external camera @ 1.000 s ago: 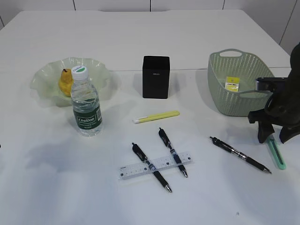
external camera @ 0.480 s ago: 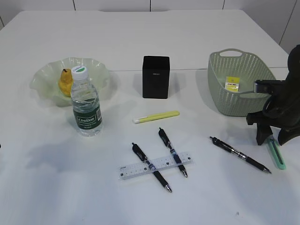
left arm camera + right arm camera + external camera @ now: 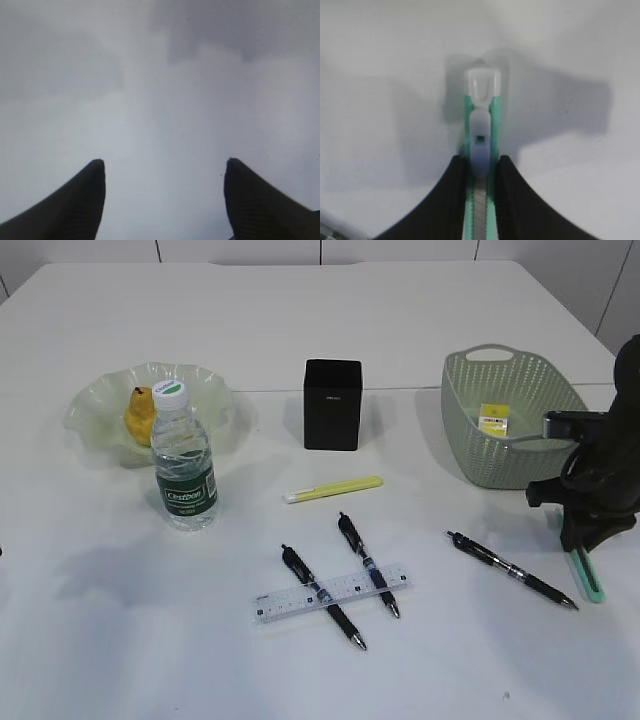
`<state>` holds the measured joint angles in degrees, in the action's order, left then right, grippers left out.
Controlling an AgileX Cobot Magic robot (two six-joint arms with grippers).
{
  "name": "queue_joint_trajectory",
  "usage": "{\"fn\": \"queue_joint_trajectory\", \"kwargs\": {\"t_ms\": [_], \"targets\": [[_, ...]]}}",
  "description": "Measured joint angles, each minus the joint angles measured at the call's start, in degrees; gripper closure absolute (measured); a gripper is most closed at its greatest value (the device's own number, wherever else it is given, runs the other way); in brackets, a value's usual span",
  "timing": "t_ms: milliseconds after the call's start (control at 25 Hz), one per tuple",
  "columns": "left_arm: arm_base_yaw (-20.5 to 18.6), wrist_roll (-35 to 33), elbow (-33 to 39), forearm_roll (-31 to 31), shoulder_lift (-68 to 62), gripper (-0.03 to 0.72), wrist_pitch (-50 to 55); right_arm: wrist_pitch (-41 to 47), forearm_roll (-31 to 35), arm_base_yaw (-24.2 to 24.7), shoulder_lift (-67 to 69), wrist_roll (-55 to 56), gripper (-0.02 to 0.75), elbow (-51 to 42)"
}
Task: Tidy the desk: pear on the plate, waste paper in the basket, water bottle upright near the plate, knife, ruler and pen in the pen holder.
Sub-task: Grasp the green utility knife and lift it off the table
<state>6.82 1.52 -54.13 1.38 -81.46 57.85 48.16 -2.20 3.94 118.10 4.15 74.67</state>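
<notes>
My right gripper (image 3: 583, 540) (image 3: 481, 160) is shut on the green utility knife (image 3: 590, 578) (image 3: 481, 115), which lies on the table at the far right. My left gripper (image 3: 162, 167) is open and empty over bare table; it does not show in the exterior view. The yellow pear (image 3: 139, 412) lies on the green glass plate (image 3: 205, 388). The water bottle (image 3: 184, 462) stands upright in front of the plate. The black pen holder (image 3: 332, 403) stands at the middle back. A clear ruler (image 3: 330, 594) lies across two black pens (image 3: 322, 596) (image 3: 368, 563). A third pen (image 3: 511, 569) lies to the right.
A green basket (image 3: 465, 418) holding a small yellow item (image 3: 494, 420) stands at the back right, just behind my right arm. A yellow highlighter (image 3: 333, 489) lies in front of the pen holder.
My right gripper's fingers have closed from apart onto the green knife. Nothing else has moved.
</notes>
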Motion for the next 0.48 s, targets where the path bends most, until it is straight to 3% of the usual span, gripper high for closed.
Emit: {"fn": "queue_joint_trajectory", "kwargs": {"t_ms": [480], "targets": [[0.0,0.0,0.0,0.0,0.0,0.167,0.0,1.5,0.0,0.0,-2.9,0.0,0.633,0.0]]}}
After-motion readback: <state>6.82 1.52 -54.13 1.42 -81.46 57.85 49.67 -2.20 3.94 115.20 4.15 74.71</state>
